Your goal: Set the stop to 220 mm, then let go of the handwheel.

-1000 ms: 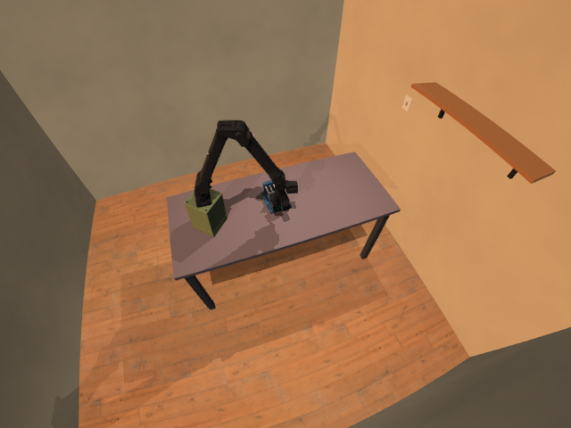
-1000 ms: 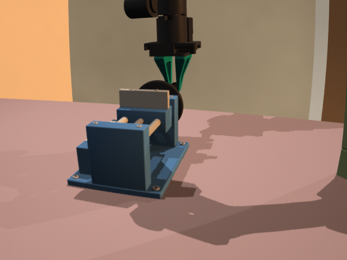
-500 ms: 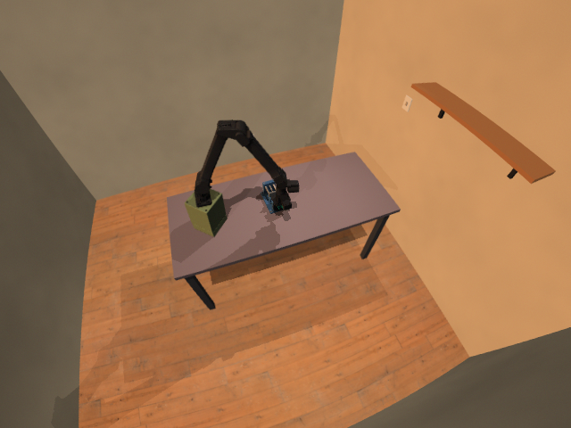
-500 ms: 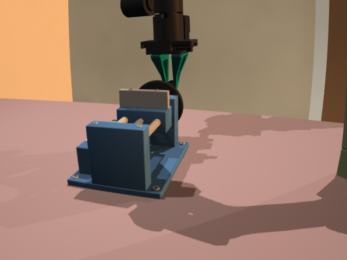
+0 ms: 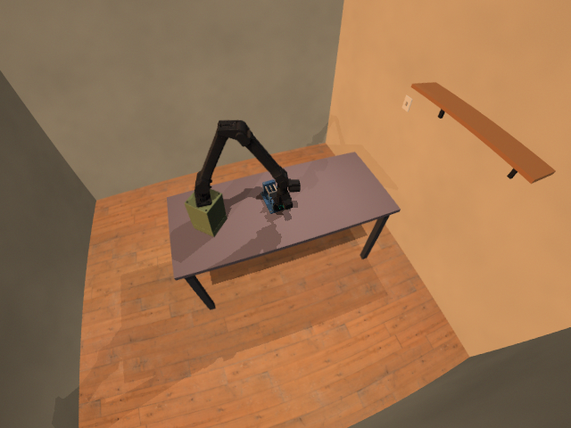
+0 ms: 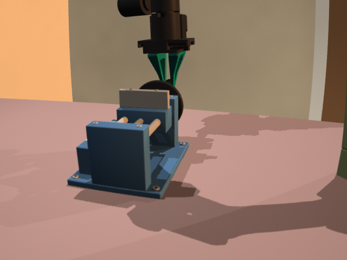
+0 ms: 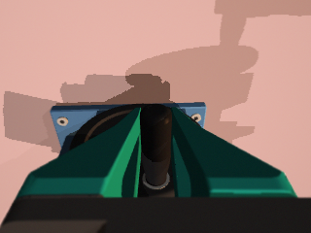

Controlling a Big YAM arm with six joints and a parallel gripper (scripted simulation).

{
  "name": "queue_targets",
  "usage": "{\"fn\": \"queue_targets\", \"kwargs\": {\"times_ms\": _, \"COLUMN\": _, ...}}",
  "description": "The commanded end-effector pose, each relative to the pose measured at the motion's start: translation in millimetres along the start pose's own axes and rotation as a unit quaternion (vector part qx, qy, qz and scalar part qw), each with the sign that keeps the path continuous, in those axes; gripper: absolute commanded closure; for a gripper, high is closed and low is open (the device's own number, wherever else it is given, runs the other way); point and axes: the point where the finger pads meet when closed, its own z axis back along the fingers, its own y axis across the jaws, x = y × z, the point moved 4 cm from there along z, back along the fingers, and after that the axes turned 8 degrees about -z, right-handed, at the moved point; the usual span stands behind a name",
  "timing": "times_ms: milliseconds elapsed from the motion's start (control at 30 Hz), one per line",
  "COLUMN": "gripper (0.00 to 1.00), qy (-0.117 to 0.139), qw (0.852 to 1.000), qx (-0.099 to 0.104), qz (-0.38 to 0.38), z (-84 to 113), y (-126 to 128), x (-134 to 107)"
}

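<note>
Exterior: one blue stop fixture [image 5: 266, 204] [image 6: 119, 156] [image 7: 83, 116] stood on the table [image 5: 332, 193] [image 6: 252, 173] [image 7: 39, 39], below my one gripper [image 5: 279, 206] [image 6: 169, 83] [image 7: 155, 117]. I counted three rods running between its end blocks, two smooth and tan, the middle one darker, and three screws on its flat base plate. One grey rectangular plate [image 6: 144, 98] topped the blue carriage [image 6: 141, 117], near the one round, black handwheel [image 6: 180, 107] [image 7: 80, 141] at the far end. Wrist: my two tapered green fingers were closed narrowly on the handwheel's dark cylindrical handle [image 7: 156, 133], a pale ring at its foot. Top: one olive box-shaped pedestal [image 5: 200, 223] [image 6: 341, 164] carried the arm; one orange-brown shelf [image 5: 484, 127] had two black brackets.
</note>
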Motion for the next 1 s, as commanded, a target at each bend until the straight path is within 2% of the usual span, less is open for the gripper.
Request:
{"fn": "queue_targets", "kwargs": {"times_ms": 0, "gripper": 0.94, "qy": -0.004, "qw": 0.999, "qx": 0.051, "qz": 0.000, "z": 36.8, "y": 46.7, "x": -4.2}}
{"fn": "queue_targets", "kwargs": {"times_ms": 67, "gripper": 0.94, "qy": -0.003, "qw": 0.999, "qx": 0.047, "qz": 0.000, "z": 32.1, "y": 47.1, "x": -5.0}}
{"fn": "queue_targets", "kwargs": {"times_ms": 133, "gripper": 0.94, "qy": -0.004, "qw": 0.998, "qx": 0.056, "qz": 0.000, "z": 34.3, "y": 51.7, "x": -4.6}}
{"fn": "queue_targets", "kwargs": {"times_ms": 233, "gripper": 0.94, "qy": -0.004, "qw": 0.998, "qx": 0.057, "qz": 0.000, "z": 34.9, "y": 52.1, "x": -4.6}}
{"fn": "queue_targets", "kwargs": {"times_ms": 400, "gripper": 0.94, "qy": -0.002, "qw": 0.999, "qx": 0.038, "qz": 0.001, "z": 15.5, "y": 48.4, "x": -6.7}}
{"fn": "queue_targets", "kwargs": {"times_ms": 467, "gripper": 0.94, "qy": -0.002, "qw": 0.999, "qx": 0.038, "qz": 0.001, "z": 15.5, "y": 48.4, "x": -6.7}}
{"fn": "queue_targets", "kwargs": {"times_ms": 500, "gripper": 0.94, "qy": -0.003, "qw": 0.999, "qx": 0.049, "qz": 0.000, "z": 22.7, "y": 53.7, "x": -6.0}}
{"fn": "queue_targets", "kwargs": {"times_ms": 600, "gripper": 0.94, "qy": -0.003, "qw": 0.999, "qx": 0.042, "qz": 0.000, "z": 17.3, "y": 53.4, "x": -6.9}}
{"fn": "queue_targets", "kwargs": {"times_ms": 767, "gripper": 0.94, "qy": -0.004, "qw": 0.999, "qx": 0.050, "qz": 0.000, "z": 25.4, "y": 57.4, "x": -6.4}}
{"fn": "queue_targets", "kwargs": {"times_ms": 867, "gripper": 0.94, "qy": -0.002, "qw": 0.999, "qx": 0.038, "qz": 0.001, "z": 11.9, "y": 54.6, "x": -7.6}}
{"fn": "queue_targets", "kwargs": {"times_ms": 967, "gripper": 0.94, "qy": -0.003, "qw": 0.999, "qx": 0.040, "qz": 0.000, "z": 8.0, "y": 60.0, "x": -8.2}}
